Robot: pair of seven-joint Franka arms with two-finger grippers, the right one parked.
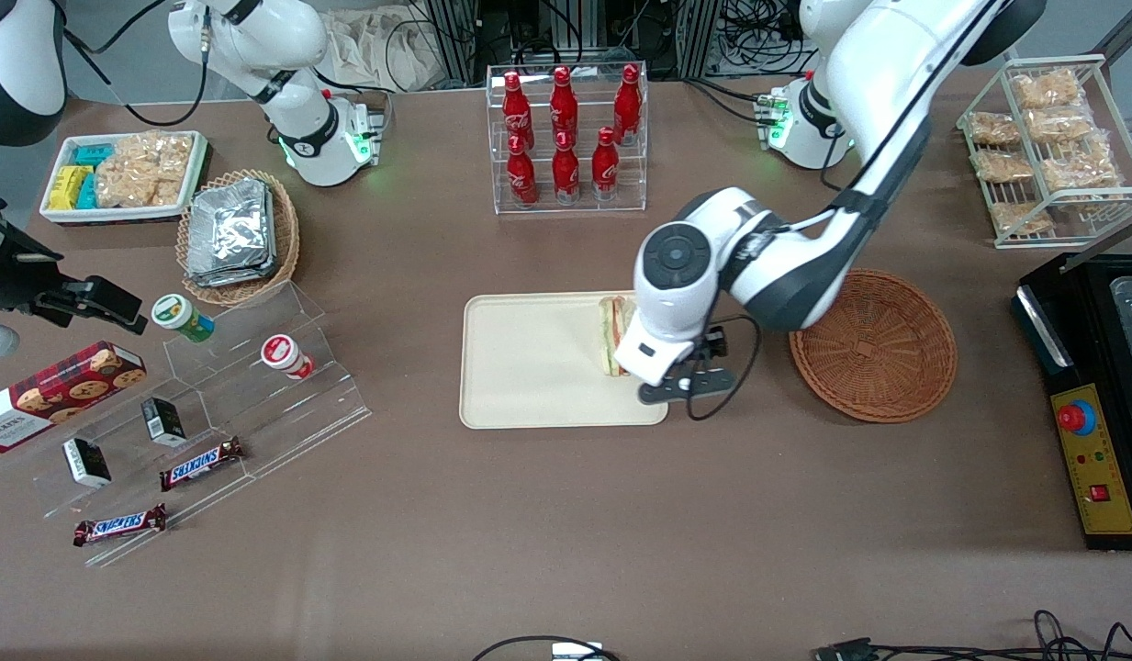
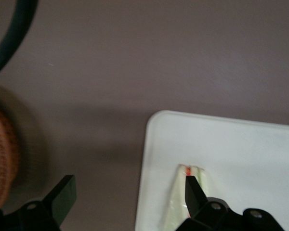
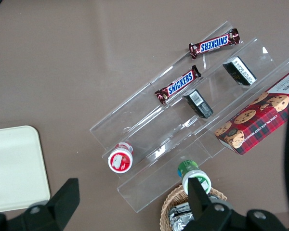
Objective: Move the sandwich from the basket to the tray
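Observation:
The wrapped sandwich (image 1: 611, 335) lies on the cream tray (image 1: 529, 367), at the tray's end nearest the round brown basket (image 1: 873, 358), which holds nothing. The left arm's wrist hangs over that end of the tray and covers part of the sandwich. In the left wrist view my gripper (image 2: 127, 192) is open wide above the tray's rim (image 2: 149, 159). One fingertip (image 2: 191, 190) stands over the sandwich (image 2: 179, 192), the other (image 2: 63, 191) over bare table. Nothing is gripped. The basket's edge (image 2: 2, 159) shows beside the gripper.
A clear rack of red cola bottles (image 1: 566, 138) stands farther from the front camera than the tray. A wicker basket of foil packs (image 1: 235, 229) and a clear stepped shelf with snacks (image 1: 207, 404) lie toward the parked arm's end. A black control box (image 1: 1093, 404) sits toward the working arm's end.

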